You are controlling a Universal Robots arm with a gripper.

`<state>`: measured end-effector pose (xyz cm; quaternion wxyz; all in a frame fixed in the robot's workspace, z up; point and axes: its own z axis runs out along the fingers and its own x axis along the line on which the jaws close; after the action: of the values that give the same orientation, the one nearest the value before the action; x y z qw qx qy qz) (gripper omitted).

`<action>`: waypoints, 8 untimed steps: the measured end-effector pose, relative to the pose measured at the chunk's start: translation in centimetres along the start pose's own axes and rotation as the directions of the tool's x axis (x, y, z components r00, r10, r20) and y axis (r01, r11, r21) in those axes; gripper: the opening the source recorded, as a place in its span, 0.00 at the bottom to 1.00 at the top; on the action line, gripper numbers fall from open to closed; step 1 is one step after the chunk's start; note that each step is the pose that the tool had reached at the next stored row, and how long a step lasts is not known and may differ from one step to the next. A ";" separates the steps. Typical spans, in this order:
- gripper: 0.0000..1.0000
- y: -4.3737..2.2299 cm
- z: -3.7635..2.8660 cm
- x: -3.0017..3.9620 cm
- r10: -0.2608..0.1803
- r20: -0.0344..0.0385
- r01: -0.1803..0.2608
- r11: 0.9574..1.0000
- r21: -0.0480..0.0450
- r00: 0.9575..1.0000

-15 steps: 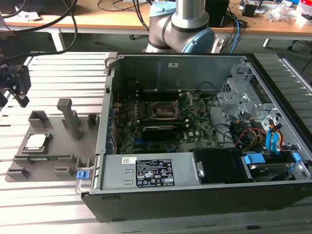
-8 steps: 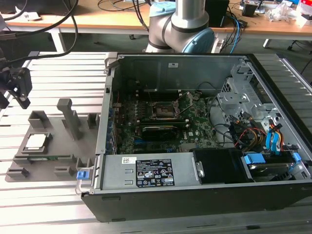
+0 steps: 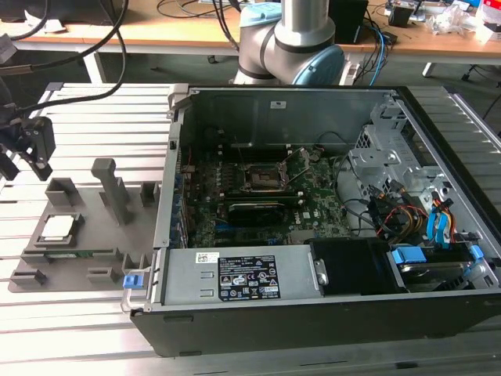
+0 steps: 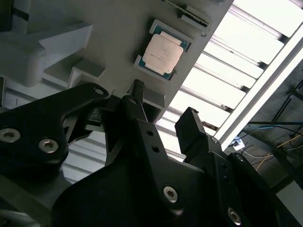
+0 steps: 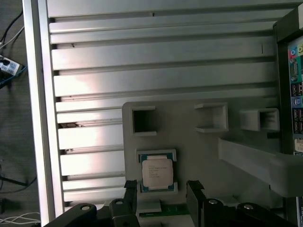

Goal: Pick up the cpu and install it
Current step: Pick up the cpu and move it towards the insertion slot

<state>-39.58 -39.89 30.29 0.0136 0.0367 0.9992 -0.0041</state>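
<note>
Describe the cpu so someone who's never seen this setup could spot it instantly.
At the exterior view's left, beside the open case, lies a grey tray. The cpu sits flat in a square recess: the tray's only silvery-white square, unlike the thin green strip alongside.

Cpu [image 5: 157, 173] lies flat in square pocket of grey tray [image 5: 199, 146], at 12 o'clock from gripper [image 5: 161, 184]. Its fingers [image 5: 193, 189] are spread partway w/ green strip [image 5: 168, 209] btwn them. Tray sits on slatted metal table [image 5: 142, 80].

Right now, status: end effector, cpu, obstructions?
End effector open, empty, above the gray tray. Cpu lying in its tray pocket, not gripped. Nothing seen between the two.
</note>
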 end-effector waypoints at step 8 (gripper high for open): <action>0.54 0.01 0.96 0.03 0.000 0.000 0.000 1.000 0.000 1.000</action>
<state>-39.58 -39.88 29.32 0.0136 0.0367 0.9992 -0.0041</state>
